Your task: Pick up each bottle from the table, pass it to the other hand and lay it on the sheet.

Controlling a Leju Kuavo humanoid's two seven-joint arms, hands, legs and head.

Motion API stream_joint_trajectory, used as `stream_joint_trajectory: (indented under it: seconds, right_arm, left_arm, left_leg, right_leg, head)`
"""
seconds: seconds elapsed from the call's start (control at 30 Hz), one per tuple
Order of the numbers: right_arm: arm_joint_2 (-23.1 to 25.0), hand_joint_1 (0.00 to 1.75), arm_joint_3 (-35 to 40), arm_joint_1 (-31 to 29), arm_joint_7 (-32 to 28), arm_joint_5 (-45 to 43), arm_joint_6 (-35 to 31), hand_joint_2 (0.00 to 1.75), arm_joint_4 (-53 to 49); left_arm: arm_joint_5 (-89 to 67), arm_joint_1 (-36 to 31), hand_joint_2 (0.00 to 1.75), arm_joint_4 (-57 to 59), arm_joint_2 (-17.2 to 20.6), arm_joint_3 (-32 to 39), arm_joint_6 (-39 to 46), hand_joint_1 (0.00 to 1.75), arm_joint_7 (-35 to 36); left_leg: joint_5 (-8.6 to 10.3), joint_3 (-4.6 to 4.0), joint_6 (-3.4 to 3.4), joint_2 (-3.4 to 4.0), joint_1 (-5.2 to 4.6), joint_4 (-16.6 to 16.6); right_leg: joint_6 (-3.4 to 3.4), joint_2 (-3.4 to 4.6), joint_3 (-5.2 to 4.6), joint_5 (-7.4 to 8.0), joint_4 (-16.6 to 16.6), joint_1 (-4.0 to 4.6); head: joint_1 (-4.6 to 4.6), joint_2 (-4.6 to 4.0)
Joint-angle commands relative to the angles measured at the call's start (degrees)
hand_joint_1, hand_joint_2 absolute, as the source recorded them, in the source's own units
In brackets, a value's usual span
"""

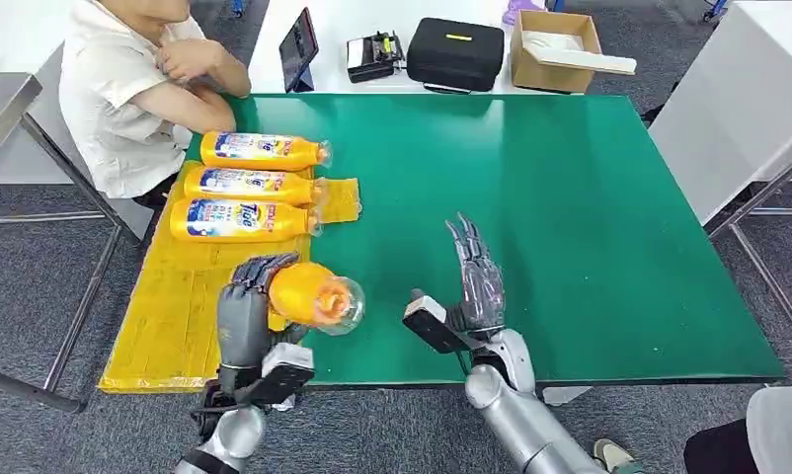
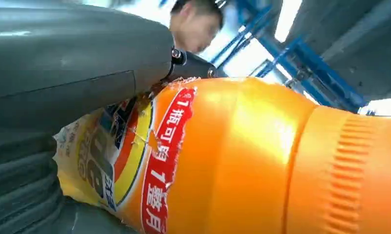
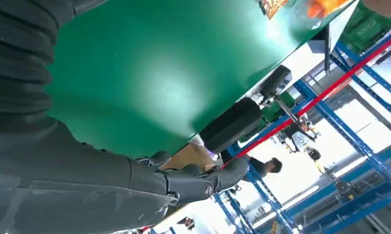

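three orange bottles (image 1: 264,151) (image 1: 252,185) (image 1: 242,220) lie side by side on the yellow sheet (image 1: 180,306), caps toward the green table (image 1: 590,217), at the sheet's far end near a seated person (image 1: 135,89) in a white shirt. a fourth orange bottle (image 1: 313,294) is in the left hand (image 1: 246,311), whose dark fingers wrap around its body; it is held above the near edge of the sheet where sheet meets green, with its clear cap pointing toward the right hand. in the left wrist view the bottle's torn label (image 2: 135,161) sits against the grey thumb. the right hand (image 1: 476,281) is over the green table, well apart from the bottle, fingers straight and spread, holding nothing. beyond the table's far edge are a tablet (image 1: 299,49), a black case (image 1: 456,54) and a cardboard box (image 1: 560,49).
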Motion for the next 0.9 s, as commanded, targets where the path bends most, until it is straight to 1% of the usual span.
stream_joint_trajectory:
  seconds: [0.03, 0.13, 0.17, 0.23, 0.27, 0.3, 0.43, 0.47, 0.53, 0.57, 0.6, 0.63, 0.67, 0.7, 0.73, 0.77, 0.8, 0.83, 0.87, 0.9]
  right_arm:
    - [0.92, 0.0, -2.05, -1.08, -0.14, -0.07, 0.84, 1.75, 0.66]
    - [0.9, 0.0, -2.09, -1.03, -0.15, -0.07, 0.96, 1.75, 0.75]
    - [0.9, 0.0, -2.09, -1.03, -0.15, -0.07, 0.96, 1.75, 0.75]
    - [0.9, 0.0, -2.09, -1.03, -0.15, -0.07, 0.96, 1.75, 0.75]
    - [0.9, 0.0, -2.09, -1.03, -0.15, -0.07, 0.96, 1.75, 0.75]
    - [0.9, 0.0, -2.09, -1.03, -0.15, -0.07, 0.96, 1.75, 0.75]
    - [0.9, 0.0, -2.09, -1.03, -0.15, -0.07, 0.96, 1.75, 0.75]
    - [0.93, 0.0, -2.2, -1.0, -0.4, 0.12, 1.38, 1.75, 0.74]
    - [1.26, 0.0, -2.62, -0.96, -0.63, 0.38, 2.35, 1.75, 0.42]
    - [1.4, 0.0, -2.87, -0.96, -0.65, 0.46, 2.78, 1.75, 0.42]
    - [1.49, 0.0, -2.95, -0.97, -0.65, 0.46, 3.07, 1.75, 0.45]
    - [1.57, 0.0, -3.13, -0.98, -0.78, 0.58, 3.97, 1.75, 0.37]
    - [1.61, 0.0, -3.18, -0.93, -0.83, 0.61, 4.27, 1.75, 0.31]
    - [1.63, 0.0, -3.39, -0.72, -0.86, 0.69, 4.82, 1.75, -0.11]
    - [1.59, 0.0, -3.71, -0.35, -0.91, 0.8, 5.3, 1.75, -0.76]
    - [1.52, 0.0, -4.12, 0.07, -0.91, 0.88, 5.75, 1.75, -1.62]
    - [1.53, 0.0, -4.36, 0.27, -0.91, 0.89, 6.0, 1.75, -2.02]
    - [1.58, 0.0, -4.87, 0.66, -0.91, 0.93, 6.47, 1.75, -2.77]
    - [1.71, 0.0, -5.48, 0.96, -0.91, 0.93, 7.07, 1.75, -3.3]
    - [1.93, 0.0, -5.87, 1.05, -0.96, 0.94, 7.83, 1.75, -3.34]
  left_arm:
    - [-1.9, -3.98, 1.75, 8.89, 2.99, 0.9, 0.89, 1.75, 1.34]
    - [-2.04, -3.94, 1.75, 8.78, 2.76, 0.9, 0.94, 1.75, 1.32]
    - [-2.04, -3.94, 1.75, 8.78, 2.76, 0.9, 0.94, 1.75, 1.32]
    - [-2.04, -3.94, 1.75, 8.78, 2.76, 0.9, 0.94, 1.75, 1.32]
    - [-2.04, -3.94, 1.75, 8.78, 2.76, 0.9, 0.94, 1.75, 1.32]
    - [-2.04, -3.94, 1.75, 8.78, 2.76, 0.9, 0.94, 1.75, 1.32]
    - [-2.04, -3.94, 1.75, 8.78, 2.76, 0.9, 0.94, 1.75, 1.32]
    - [-3.82, -4.05, 1.75, 9.24, 2.79, 1.04, 0.97, 1.75, 2.43]
    - [-9.9, -5.21, 1.75, 11.83, 3.23, 1.09, 0.38, 1.75, 6.16]
    - [-12.42, -6.19, 1.75, 13.72, 3.38, 1.29, -0.34, 1.75, 8.07]
    - [-14.83, -6.94, 1.75, 14.93, 3.68, 0.9, -0.35, 1.75, 9.5]
    - [-19.5, -8.55, 1.75, 17.61, 4.04, 0.57, -2.15, 1.75, 13.19]
    - [-22.41, -9.24, 1.75, 18.98, 4.46, 0.19, -2.82, 1.75, 15.28]
    - [-27.52, -10.93, 1.75, 21.72, 5.32, -1.28, -6.31, 1.75, 18.97]
    - [-27.95, -11.83, 1.75, 23.57, 5.12, -0.46, -9.81, 1.75, 20.79]
    - [-30.7, -13.12, 1.75, 25.35, 5.55, -1.44, -12.38, 1.75, 22.66]
    - [-30.82, -13.45, 1.75, 25.9, 5.41, -1.08, -13.32, 1.75, 23.31]
    - [-31.61, -14.19, 1.75, 26.82, 5.26, -0.89, -15.19, 1.75, 24.59]
    - [-33.34, -15.15, 1.75, 27.67, 5.32, -1.3, -17.09, 1.75, 25.88]
    - [-34.89, -16.5, 1.75, 28.91, 5.06, -0.93, -17.7, 1.75, 27.62]
  left_leg:
    - [-0.15, 0.31, -0.05, 0.15, 0.08, 0.01]
    - [-0.11, 0.22, -0.04, 0.08, 0.07, 0.02]
    - [-0.19, 0.34, -0.06, 0.15, 0.11, 0.04]
    - [-0.07, 0.12, -0.04, 0.07, 0.05, 0.0]
    - [-0.23, 0.37, -0.08, 0.19, 0.14, 0.08]
    - [-0.08, 0.15, -0.05, 0.08, 0.05, 0.0]
    - [-0.11, 0.18, -0.05, 0.1, 0.08, 0.02]
    - [-0.17, 0.28, -0.06, 0.13, 0.1, 0.05]
    - [-0.05, 0.1, -0.03, 0.05, 0.04, -0.01]
    - [-0.14, 0.25, -0.06, 0.12, 0.1, 0.03]
    - [-0.06, 0.13, -0.03, 0.06, 0.03, -0.01]
    - [-0.14, 0.26, -0.06, 0.13, 0.09, 0.03]
    - [-0.06, 0.16, -0.04, 0.07, 0.05, -0.02]
    - [-0.09, 0.24, -0.06, 0.08, 0.08, -0.01]
    - [-0.04, 0.15, -0.05, 0.02, 0.06, -0.02]
    - [-0.2, 0.43, -0.11, 0.13, 0.18, 0.06]
    - [-0.02, 0.14, -0.05, 0.0, 0.04, -0.03]
    - [-0.07, 0.21, -0.07, 0.06, 0.1, 0.01]
    - [-0.01, 0.08, -0.04, 0.04, 0.03, -0.02]
    - [-0.13, 0.27, -0.08, 0.1, 0.12, 0.04]
  right_leg:
    - [-0.28, 0.05, 0.31, -0.1, -0.05, 0.12]
    - [-0.25, 0.0, 0.23, -0.09, -0.03, 0.11]
    - [-0.33, 0.05, 0.36, -0.14, -0.04, 0.16]
    - [-0.19, 0.02, 0.13, -0.05, -0.03, 0.07]
    - [-0.39, 0.07, 0.39, -0.16, -0.02, 0.2]
    - [-0.21, 0.02, 0.16, -0.06, -0.04, 0.08]
    - [-0.23, 0.03, 0.18, -0.07, -0.03, 0.11]
    - [-0.3, 0.04, 0.29, -0.12, -0.03, 0.15]
    - [-0.16, 0.0, 0.1, -0.04, -0.03, 0.06]
    - [-0.28, 0.03, 0.25, -0.1, -0.04, 0.14]
    - [-0.17, 0.01, 0.12, -0.05, -0.03, 0.06]
    - [-0.29, 0.04, 0.27, -0.1, -0.03, 0.14]
    - [-0.21, 0.01, 0.15, -0.05, -0.04, 0.08]
    - [-0.27, 0.0, 0.23, -0.08, -0.04, 0.11]
    - [-0.2, -0.04, 0.16, -0.04, -0.04, 0.08]
    - [-0.45, 0.0, 0.45, -0.16, -0.03, 0.24]
    - [-0.19, -0.06, 0.15, -0.04, -0.04, 0.07]
    - [-0.27, -0.02, 0.22, -0.07, -0.03, 0.13]
    - [-0.15, -0.01, 0.06, -0.02, -0.02, 0.05]
    - [-0.33, -0.01, 0.28, -0.11, -0.02, 0.16]
  head:
    - [-0.02, 0.0]
    - [-0.02, 0.0]
    - [-0.02, 0.0]
    - [0.0, 0.0]
    - [-0.02, 0.0]
    - [-0.02, 0.0]
    - [-0.02, 0.0]
    - [-0.02, 0.0]
    - [-0.02, 0.0]
    - [-0.02, 0.0]
    - [-0.02, 0.0]
    - [-0.02, 0.0]
    - [-0.02, 0.0]
    - [-0.02, 0.0]
    - [-0.02, 0.0]
    - [-0.02, 0.0]
    - [-0.02, 0.0]
    - [-0.02, 0.0]
    - [-0.02, 0.0]
    - [0.0, 0.0]
